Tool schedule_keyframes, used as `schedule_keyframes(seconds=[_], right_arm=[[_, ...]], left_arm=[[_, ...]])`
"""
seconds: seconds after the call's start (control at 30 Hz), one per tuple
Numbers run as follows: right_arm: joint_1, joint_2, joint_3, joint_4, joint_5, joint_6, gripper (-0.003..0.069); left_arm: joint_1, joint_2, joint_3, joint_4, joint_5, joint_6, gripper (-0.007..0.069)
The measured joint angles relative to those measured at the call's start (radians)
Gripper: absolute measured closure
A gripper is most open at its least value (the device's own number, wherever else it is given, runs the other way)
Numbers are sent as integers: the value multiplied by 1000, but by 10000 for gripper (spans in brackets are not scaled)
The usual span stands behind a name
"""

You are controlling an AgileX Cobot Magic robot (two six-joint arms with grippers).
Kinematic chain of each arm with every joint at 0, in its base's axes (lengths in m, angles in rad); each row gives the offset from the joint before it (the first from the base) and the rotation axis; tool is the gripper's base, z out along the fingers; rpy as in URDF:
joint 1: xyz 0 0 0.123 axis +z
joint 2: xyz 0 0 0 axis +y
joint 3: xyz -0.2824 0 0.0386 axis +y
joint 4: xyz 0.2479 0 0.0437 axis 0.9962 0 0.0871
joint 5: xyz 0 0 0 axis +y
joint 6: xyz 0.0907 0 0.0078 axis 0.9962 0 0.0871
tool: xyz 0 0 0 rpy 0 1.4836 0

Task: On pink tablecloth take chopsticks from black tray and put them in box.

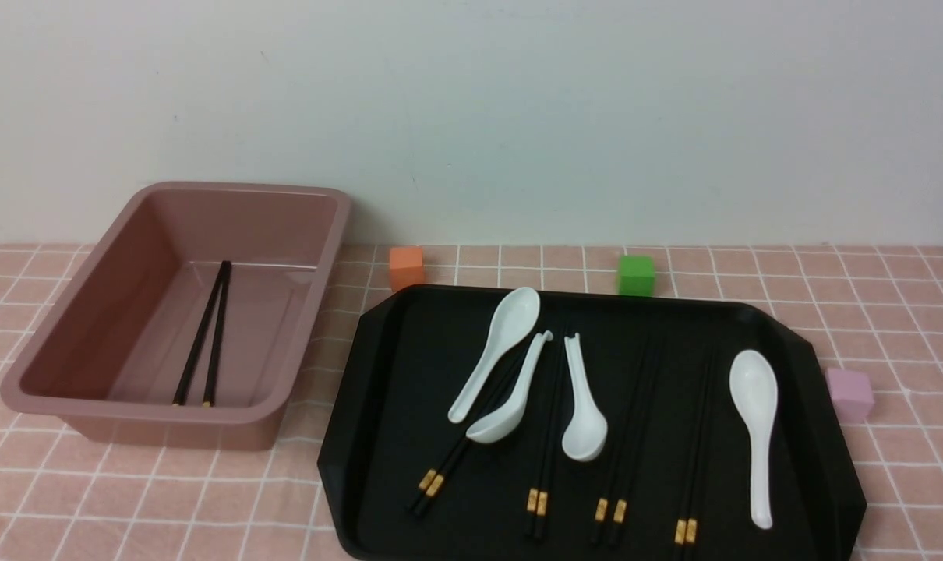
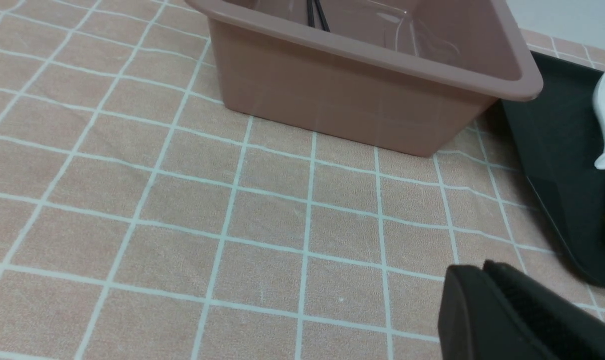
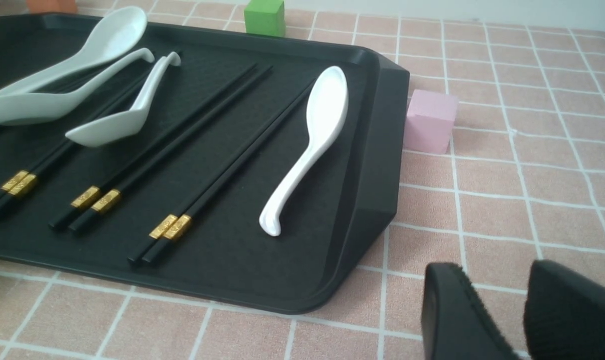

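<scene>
The box (image 1: 167, 432) stands at the left on the pink tablecloth (image 1: 892, 312) with one pair of chopsticks (image 1: 217, 335) lying inside. The black tray (image 1: 393, 374) at centre right holds several pairs of black chopsticks (image 1: 685, 531) with gold bands, side by side. Neither gripper shows in the front view. In the left wrist view my left gripper (image 2: 482, 267) is shut and empty over bare cloth, near the box (image 2: 352, 100). In the right wrist view my right gripper (image 3: 495, 280) is open and empty over cloth, beside the tray's corner (image 3: 377, 150), apart from the nearest chopsticks (image 3: 171, 226).
Several white spoons (image 1: 754, 421) lie on the tray, some resting over chopsticks. An orange cube (image 1: 406, 267) and a green cube (image 1: 636, 274) sit behind the tray. A pink cube (image 1: 849, 394) sits against its right side. A wall stands behind.
</scene>
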Motion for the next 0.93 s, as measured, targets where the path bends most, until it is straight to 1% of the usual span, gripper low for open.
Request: schedule_keyframes(seconds=[0.93], right_arm=[[0,0,0,0,0,0,419]], left_arm=[[0,0,0,0,0,0,557]])
